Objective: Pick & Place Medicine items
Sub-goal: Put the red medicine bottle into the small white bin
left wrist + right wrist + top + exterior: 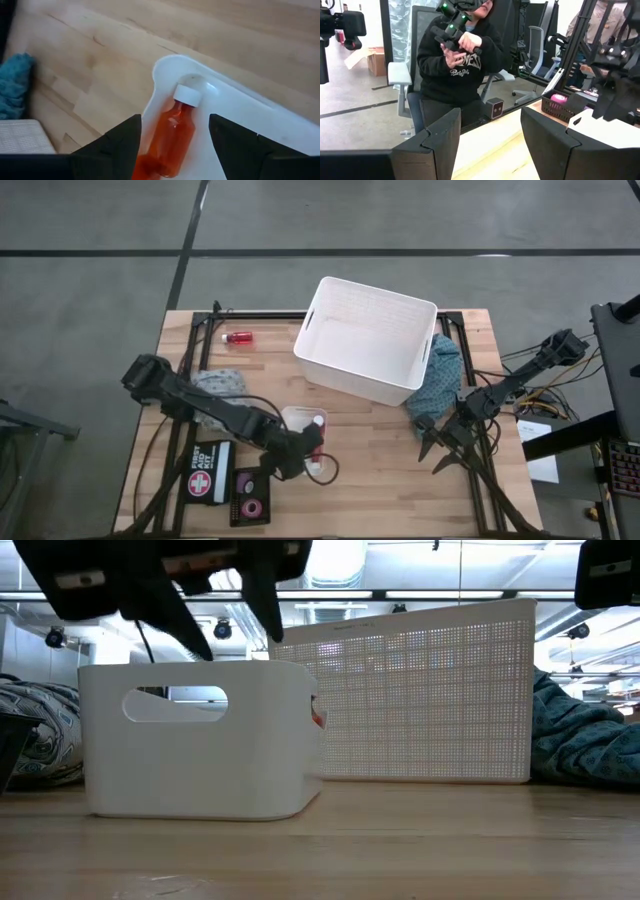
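Red translucent plastic with a white screw cap — that is the small medicine bottle (172, 137) lying on its side inside the small white rounded plastic bin (303, 420), its cap pointing toward one rounded corner of the bin. The left tool (175, 145) hangs directly over it, fingers spread to either side of the bottle's body and not touching it. A second red bottle with a white cap (238, 337) lies on the pale wooden counter (380, 450) near the far left corner, well apart from the rest.

At the near left edge sits a dark tray (250, 496) holding a pink tape roll (250, 507) and a darker roll (247, 482), just beside a black first-aid pouch (209, 471). Bare wood stretches across the middle and near right of the counter.

Tilted at the far middle stands the big white perforated basket with handle slots (365, 340) — nothing shows inside it. Crumpled teal cloth (440, 375) presses against its right side; a patterned grey cloth (220, 383) lies left of centre.

Waiting at the right edge, the right tool (440, 448) has its fingers apart, holding nothing.
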